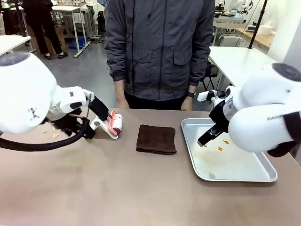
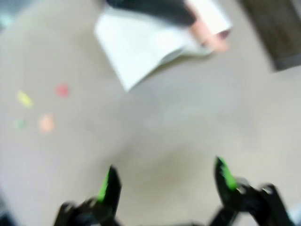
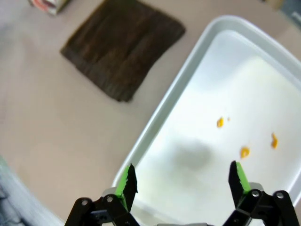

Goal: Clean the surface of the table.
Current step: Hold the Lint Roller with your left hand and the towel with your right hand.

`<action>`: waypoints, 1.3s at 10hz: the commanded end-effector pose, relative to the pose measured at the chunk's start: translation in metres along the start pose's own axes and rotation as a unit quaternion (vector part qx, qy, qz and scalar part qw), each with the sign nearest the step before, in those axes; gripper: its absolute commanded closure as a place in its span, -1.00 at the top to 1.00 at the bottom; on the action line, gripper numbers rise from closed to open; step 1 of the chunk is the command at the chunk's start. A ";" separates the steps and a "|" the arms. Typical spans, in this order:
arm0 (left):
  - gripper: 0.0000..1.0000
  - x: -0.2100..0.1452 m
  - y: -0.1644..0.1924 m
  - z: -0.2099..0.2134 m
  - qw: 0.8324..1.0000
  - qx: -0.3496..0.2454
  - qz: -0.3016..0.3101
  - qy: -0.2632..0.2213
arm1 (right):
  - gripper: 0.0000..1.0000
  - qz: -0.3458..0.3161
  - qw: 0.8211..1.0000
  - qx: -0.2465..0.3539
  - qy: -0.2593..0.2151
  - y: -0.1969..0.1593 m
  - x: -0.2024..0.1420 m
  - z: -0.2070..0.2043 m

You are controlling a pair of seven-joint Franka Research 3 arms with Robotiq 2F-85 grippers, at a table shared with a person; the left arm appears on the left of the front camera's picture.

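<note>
Brown table (image 1: pixel 117 188) spreads under both my arms. My left claw (image 2: pixel 165 170) hangs open just above it, near small coloured crumbs (image 2: pixel 47 123). My right claw (image 3: pixel 182 168) is open over the tray (image 3: pixel 244 80). If I sweep too fast, I think the crumbs could scatter off the edge.

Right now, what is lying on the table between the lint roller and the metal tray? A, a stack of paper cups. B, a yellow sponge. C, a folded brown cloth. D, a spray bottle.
C: a folded dark brown cloth lies flat on the table, with the lint roller on one side of it and the metal tray on the other.
</note>
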State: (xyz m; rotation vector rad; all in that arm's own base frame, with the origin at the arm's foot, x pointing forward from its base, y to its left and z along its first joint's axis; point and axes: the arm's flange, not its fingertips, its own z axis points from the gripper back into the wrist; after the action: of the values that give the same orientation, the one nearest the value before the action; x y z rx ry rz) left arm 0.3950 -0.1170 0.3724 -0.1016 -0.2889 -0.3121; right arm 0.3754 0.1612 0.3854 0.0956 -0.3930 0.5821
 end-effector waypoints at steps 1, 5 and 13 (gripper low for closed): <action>1.00 -0.001 0.012 0.032 0.994 -0.061 0.091 0.030 | 1.00 -0.090 0.995 0.050 0.003 -0.002 -0.013 0.047; 1.00 -0.047 0.082 0.102 0.941 -0.328 0.079 -0.022 | 1.00 -0.213 0.941 0.260 -0.044 -0.019 -0.075 0.100; 1.00 -0.154 0.141 0.120 0.826 -0.455 0.253 -0.218 | 1.00 -0.421 0.794 0.366 -0.242 -0.099 -0.259 0.128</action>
State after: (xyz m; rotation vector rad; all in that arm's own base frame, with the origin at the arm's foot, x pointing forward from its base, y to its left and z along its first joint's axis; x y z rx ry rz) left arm 0.3068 0.1396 0.4687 -1.1787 -0.4797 0.0793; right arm 0.2800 -0.1202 0.5006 1.1021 -0.5019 -0.2156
